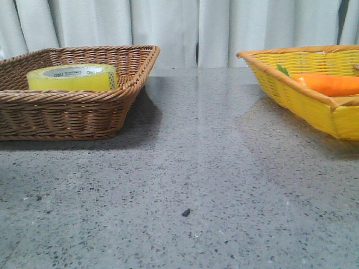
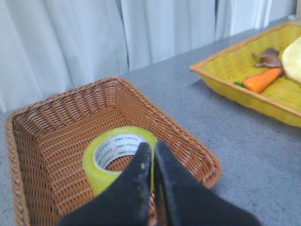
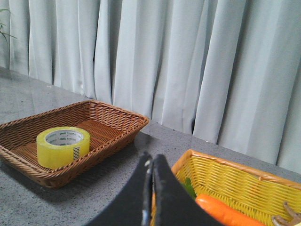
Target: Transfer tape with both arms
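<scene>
Two baskets on grey table [image 1: 190, 168], front view: brown basket [image 1: 67, 120] left holds tape [image 1: 72, 77], yellow basket [image 1: 314, 103] right holds orange carrot [image 1: 331, 84]; no arm visible

Left wrist view: left gripper [image 2: 153, 153] pinched together, empty, above tape, translucent yellow, white core, green print

Right wrist view: right gripper [image 3: 151, 165] closed tight, empty, over yellow basket rim, tape well apart
</scene>
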Controlling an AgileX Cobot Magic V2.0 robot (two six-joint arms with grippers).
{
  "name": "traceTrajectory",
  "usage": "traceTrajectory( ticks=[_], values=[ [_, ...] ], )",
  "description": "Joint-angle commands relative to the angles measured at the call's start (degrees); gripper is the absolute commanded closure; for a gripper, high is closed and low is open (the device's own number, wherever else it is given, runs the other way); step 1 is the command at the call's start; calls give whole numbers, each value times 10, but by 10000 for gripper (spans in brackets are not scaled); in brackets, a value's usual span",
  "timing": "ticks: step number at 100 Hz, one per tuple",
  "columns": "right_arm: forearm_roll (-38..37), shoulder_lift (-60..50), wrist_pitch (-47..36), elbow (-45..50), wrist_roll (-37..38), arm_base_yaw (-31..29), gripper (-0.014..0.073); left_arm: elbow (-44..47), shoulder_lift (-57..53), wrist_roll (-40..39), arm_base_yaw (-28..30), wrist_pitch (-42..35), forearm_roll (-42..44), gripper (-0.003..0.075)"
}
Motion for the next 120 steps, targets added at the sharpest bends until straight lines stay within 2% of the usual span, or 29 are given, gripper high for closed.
traceTrajectory(
  ticks=[1, 23, 38, 111, 120],
  values=[
    [-13, -30, -52, 10, 3, -2, 668, 23, -66, 0, 0, -50, -14, 741],
    [-24, -110, -51, 62, 3, -2, 668, 102, -246, 0, 0, -44, -29, 741],
    [-29, -131, -36, 74, 3, -2, 668, 128, -331, 0, 0, -43, -31, 741],
    [-29, -131, -35, 74, 3, -2, 668, 197, -312, 0, 0, -60, -30, 741],
    [-29, -131, -35, 74, 3, -2, 668, 223, -312, -5, 9, -97, 20, 741]
  ],
)
